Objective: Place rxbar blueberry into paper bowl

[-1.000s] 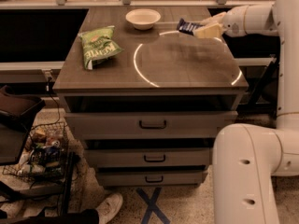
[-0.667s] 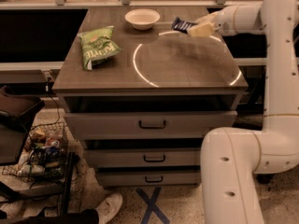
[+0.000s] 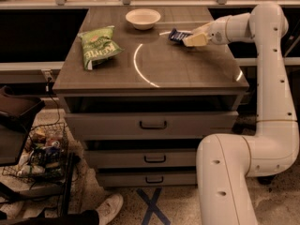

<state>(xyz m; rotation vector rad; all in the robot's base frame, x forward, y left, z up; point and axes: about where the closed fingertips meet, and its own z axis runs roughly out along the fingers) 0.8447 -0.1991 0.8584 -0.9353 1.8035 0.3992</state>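
Note:
The rxbar blueberry (image 3: 177,35), a small dark blue bar, is held in my gripper (image 3: 189,39) above the back right part of the wooden cabinet top (image 3: 154,64). The gripper is shut on the bar, which sticks out to the left of the pale fingers (image 3: 196,40). The paper bowl (image 3: 143,18), round and off-white, stands empty near the back edge of the top, to the left of the bar and a little behind it. The bar is apart from the bowl.
A green crinkled chip bag (image 3: 97,46) lies on the left part of the top. The cabinet has three drawers with dark handles (image 3: 153,124). A wire basket of clutter (image 3: 40,149) sits on the floor at the left. A shoe (image 3: 108,207) shows at the bottom.
My gripper has moved left and down with the bar, closer to the bowl. The bowl and the chip bag have not moved.

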